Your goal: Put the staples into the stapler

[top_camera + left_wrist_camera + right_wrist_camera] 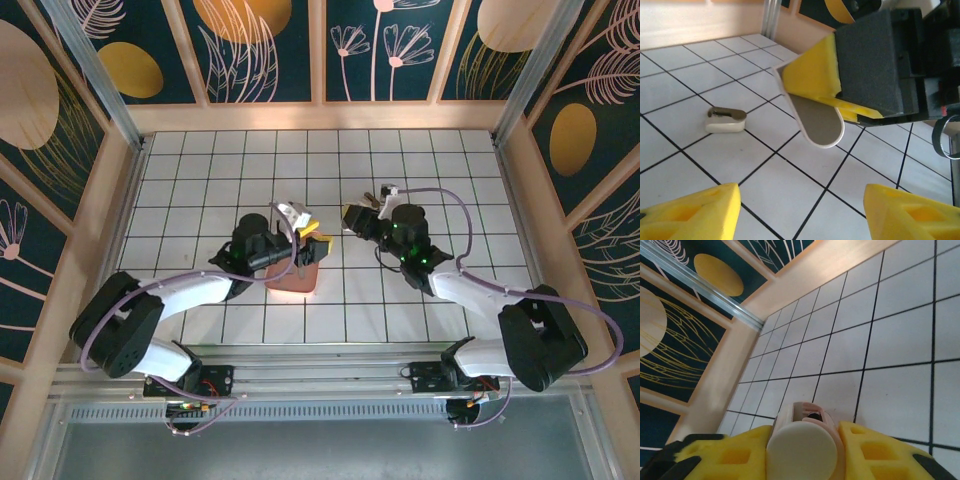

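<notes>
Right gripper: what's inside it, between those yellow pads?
The right gripper clamps a rounded cream-and-pink piece, probably the stapler. Its cream end covers the rest, so its inside is hidden.
</notes>
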`<action>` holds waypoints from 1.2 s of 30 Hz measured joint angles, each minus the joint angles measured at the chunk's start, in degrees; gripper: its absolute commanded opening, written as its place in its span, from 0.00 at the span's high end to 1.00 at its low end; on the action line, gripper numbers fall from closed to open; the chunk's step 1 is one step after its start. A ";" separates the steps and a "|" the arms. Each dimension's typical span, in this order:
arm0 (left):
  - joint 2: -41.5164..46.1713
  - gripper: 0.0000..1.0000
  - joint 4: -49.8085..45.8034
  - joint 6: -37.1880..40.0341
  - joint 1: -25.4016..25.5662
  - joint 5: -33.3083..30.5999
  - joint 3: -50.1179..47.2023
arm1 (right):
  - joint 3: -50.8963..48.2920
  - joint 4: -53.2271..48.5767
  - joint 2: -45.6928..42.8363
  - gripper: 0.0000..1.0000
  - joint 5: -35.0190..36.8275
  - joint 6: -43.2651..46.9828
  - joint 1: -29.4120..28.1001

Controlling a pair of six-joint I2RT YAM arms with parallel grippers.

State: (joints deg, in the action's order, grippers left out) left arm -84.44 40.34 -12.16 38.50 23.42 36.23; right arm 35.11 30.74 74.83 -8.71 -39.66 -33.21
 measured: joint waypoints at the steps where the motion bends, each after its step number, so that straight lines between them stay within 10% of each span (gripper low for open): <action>1: -0.85 0.33 0.61 -0.17 0.46 -0.17 0.17 | 0.02 -0.31 0.15 0.73 -0.02 -1.16 -0.28; 36: -7.87 0.52 9.60 -7.56 3.85 -8.76 4.09 | -1.01 9.14 2.60 0.73 -0.44 -25.09 -2.49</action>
State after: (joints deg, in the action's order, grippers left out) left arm -92.31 49.93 -19.73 42.35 14.66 40.32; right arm 34.11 39.88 77.43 -9.15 -64.75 -35.70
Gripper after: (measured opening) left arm 0.525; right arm 0.300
